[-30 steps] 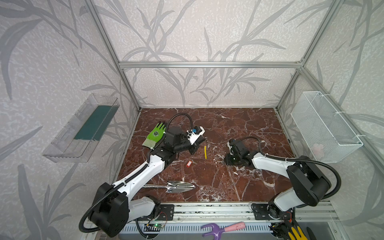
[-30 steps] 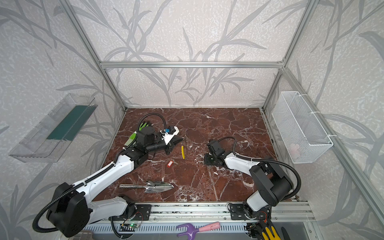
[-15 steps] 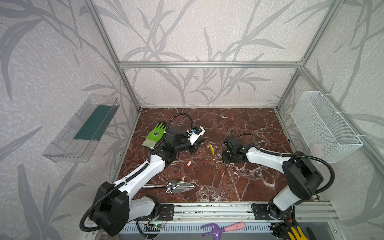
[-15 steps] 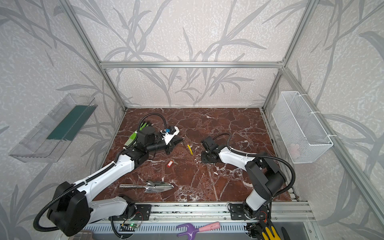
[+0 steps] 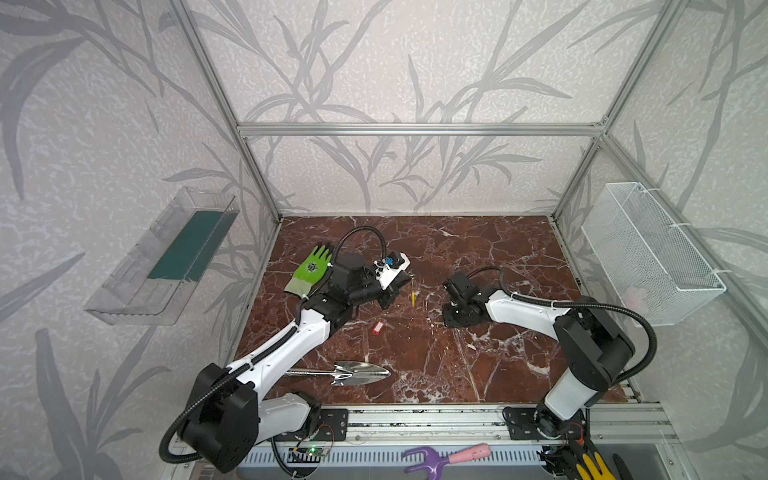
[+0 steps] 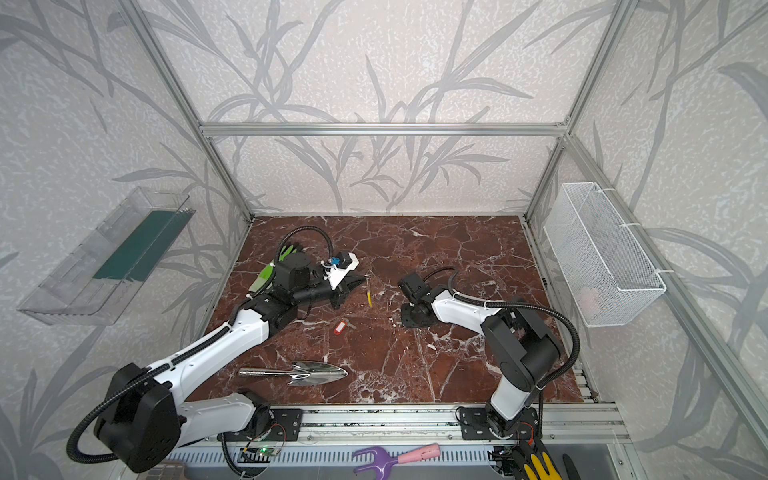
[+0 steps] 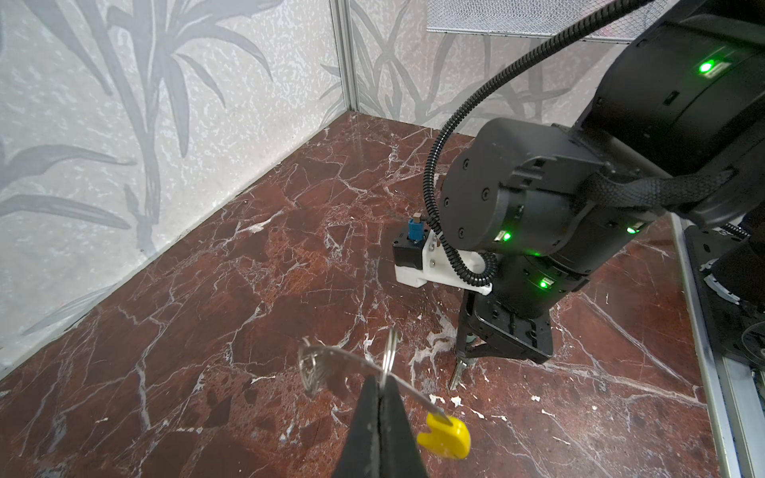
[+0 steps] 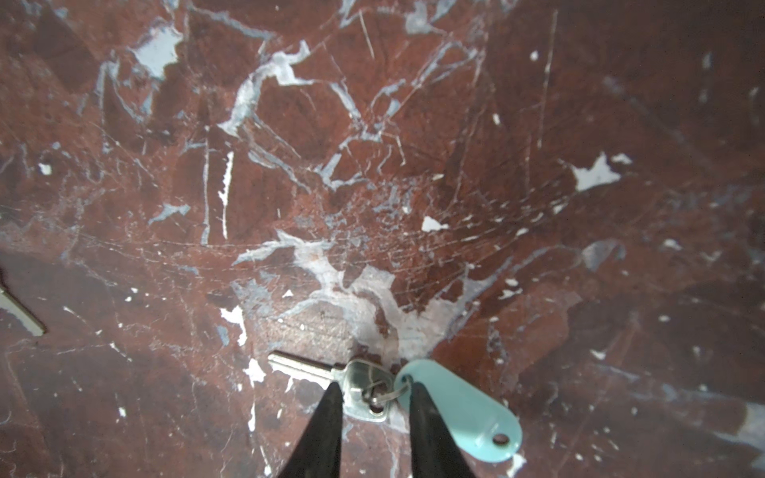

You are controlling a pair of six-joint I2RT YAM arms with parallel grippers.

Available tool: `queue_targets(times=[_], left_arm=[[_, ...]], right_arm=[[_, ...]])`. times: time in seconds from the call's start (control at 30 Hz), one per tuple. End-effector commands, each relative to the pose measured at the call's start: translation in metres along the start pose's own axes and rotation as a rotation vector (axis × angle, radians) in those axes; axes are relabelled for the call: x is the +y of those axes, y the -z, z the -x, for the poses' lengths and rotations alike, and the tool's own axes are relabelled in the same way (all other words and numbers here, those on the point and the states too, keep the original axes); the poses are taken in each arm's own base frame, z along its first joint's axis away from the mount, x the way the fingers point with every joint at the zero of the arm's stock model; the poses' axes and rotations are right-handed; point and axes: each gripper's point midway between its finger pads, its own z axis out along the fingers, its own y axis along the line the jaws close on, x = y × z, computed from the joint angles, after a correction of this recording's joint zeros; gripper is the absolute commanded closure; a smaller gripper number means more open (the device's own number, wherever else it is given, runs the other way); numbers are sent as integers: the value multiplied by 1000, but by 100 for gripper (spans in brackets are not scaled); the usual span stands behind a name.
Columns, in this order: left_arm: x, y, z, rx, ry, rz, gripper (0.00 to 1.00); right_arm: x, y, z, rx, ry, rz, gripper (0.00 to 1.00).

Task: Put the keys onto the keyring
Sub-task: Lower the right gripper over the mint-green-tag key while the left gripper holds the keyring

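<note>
My left gripper (image 7: 383,385) is shut on the keyring (image 7: 343,356), a thin grey metal strip ending in a yellow piece (image 7: 445,432). A small split ring (image 7: 389,354) stands at the fingertips. In both top views the yellow piece (image 5: 413,299) (image 6: 369,298) hangs just past the left gripper (image 6: 362,281). The mint-tagged key (image 8: 364,391) lies on the marble floor. My right gripper (image 8: 372,395) points down at it, open, with its fingers on either side of the key's head. The red-tagged key (image 5: 377,327) (image 6: 340,327) lies loose between the arms.
A steel trowel (image 5: 349,374) lies near the front. A green glove (image 5: 311,270) sits behind the left wrist. A wire basket (image 5: 648,253) hangs on the right wall and a clear tray (image 5: 166,257) on the left. A purple-pink hand rake (image 5: 444,457) rests beyond the front rail.
The keyring's yellow end swung right, then came partway back, still held by the left gripper. The right gripper shifted slightly left and stays low over the mint-tagged key.
</note>
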Motion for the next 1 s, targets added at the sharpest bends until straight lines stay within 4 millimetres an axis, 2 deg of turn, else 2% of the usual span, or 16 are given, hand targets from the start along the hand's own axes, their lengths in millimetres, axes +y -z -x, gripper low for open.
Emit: queue_targets(times=[0.0, 0.33, 0.53, 0.73, 0.8, 0.83, 0.87, 0.97], left_arm=[[-2, -1, 2, -9, -17, -8, 100], [-2, 0, 1, -11, -15, -4, 100], [-2, -1, 0, -10, -14, -3, 100], [-2, -1, 1, -13, -12, -4, 100], [-2, -1, 1, -14, -11, -4, 100], [-2, -1, 1, -14, -11, -4, 100], [-2, 0, 1, -14, -10, -3, 100], [-2, -1, 1, -17, -10, -6, 100]], right_arm=[[-1, -5, -3, 34, 0, -30, 72], [-4, -8, -7, 53, 30, -45, 76], [-3, -6, -15, 87, 158, -28, 83], [-1, -2, -20, 115, 317, -1, 83], [-1, 1, -18, 103, 357, 0, 80], [-1, 0, -18, 100, 368, -2, 75], [1, 9, -11, 57, 368, 6, 70], [1, 13, -5, 13, 326, -2, 65]])
